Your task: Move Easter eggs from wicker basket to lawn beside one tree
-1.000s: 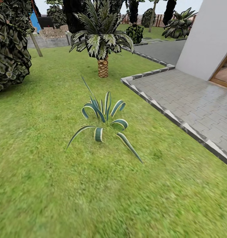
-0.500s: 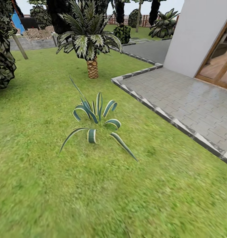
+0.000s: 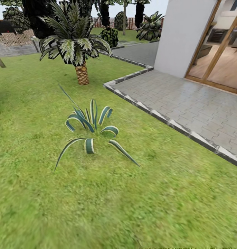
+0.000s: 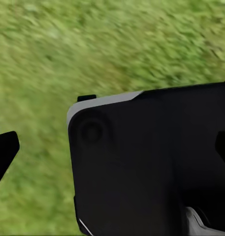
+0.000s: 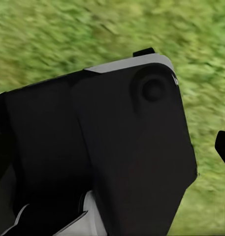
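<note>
Green, mottled short-grass lawn (image 3: 97, 200) across the head view from 6 o'clock up to 10 o'clock. Near centre, slightly toward 9 o'clock: a spiky plant with arching green-and-cream striped leaves (image 3: 92, 133), rooted in the grass. Beyond it, toward 11 o'clock: a short palm with a scaly brown trunk and variegated fronds (image 3: 77, 48), also on the grass. From 1 o'clock round to 4 o'clock: grey paved stone area with a pale stone kerb (image 3: 187, 100), its edge running diagonally against the lawn. At 1 o'clock: white house wall (image 3: 182, 31), with a wooden-framed glass door (image 3: 218, 52) beside it at 2 o'clock. Far off at 12 o'clock: dark trunks, leafy shrubs and a stretch of brown slatted wooden fence (image 3: 130, 23), small and blurred.

No eggs or wicker basket to place in these pictures.

Left wrist view: blurred grass (image 4: 68, 49) behind a large black and grey housing (image 4: 151, 162); a black fingertip (image 4: 4, 152) at one edge. Left gripper's opening: cannot tell.

Right wrist view: same kind of black and grey housing (image 5: 102, 152) over blurred grass (image 5: 68, 34); a black tip (image 5: 224, 145) at the edge. Right gripper's opening: cannot tell.
</note>
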Tool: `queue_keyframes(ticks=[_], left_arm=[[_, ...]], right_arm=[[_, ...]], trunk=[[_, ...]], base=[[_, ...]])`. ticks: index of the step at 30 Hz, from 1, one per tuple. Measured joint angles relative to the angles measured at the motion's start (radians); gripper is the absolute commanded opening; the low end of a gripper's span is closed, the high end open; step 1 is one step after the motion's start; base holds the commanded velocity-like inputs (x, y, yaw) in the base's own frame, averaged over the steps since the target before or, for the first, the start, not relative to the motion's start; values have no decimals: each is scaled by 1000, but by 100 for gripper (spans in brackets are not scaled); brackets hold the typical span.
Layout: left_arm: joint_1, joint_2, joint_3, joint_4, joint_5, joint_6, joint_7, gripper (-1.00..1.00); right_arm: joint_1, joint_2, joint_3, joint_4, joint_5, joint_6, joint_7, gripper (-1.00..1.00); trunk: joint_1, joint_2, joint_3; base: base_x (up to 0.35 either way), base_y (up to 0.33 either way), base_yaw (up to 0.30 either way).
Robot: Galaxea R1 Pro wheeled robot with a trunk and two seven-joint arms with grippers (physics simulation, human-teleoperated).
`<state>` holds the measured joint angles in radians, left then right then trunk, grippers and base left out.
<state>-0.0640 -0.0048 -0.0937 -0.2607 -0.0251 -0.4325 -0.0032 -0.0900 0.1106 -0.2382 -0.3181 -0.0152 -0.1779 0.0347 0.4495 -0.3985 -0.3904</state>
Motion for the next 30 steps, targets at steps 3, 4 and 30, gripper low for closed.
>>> queue_keyframes(ticks=[3, 4, 30], left_arm=[[0, 0, 0, 0, 0, 0, 0, 100], [0, 0, 0, 0, 0, 0, 0, 100], [-1, 0, -3, 2, -1, 2, -2, 100]], right_arm=[[0, 0, 0, 0, 0, 0, 0, 100], [0, 0, 0, 1, 0, 0, 0, 100], [0, 1, 2, 2, 0, 0, 0, 100]], trunk=[[0, 0, 2], [0, 0, 3], [0, 0, 9]], base=[[58, 291, -277], [101, 294, -277], [254, 167, -186]])
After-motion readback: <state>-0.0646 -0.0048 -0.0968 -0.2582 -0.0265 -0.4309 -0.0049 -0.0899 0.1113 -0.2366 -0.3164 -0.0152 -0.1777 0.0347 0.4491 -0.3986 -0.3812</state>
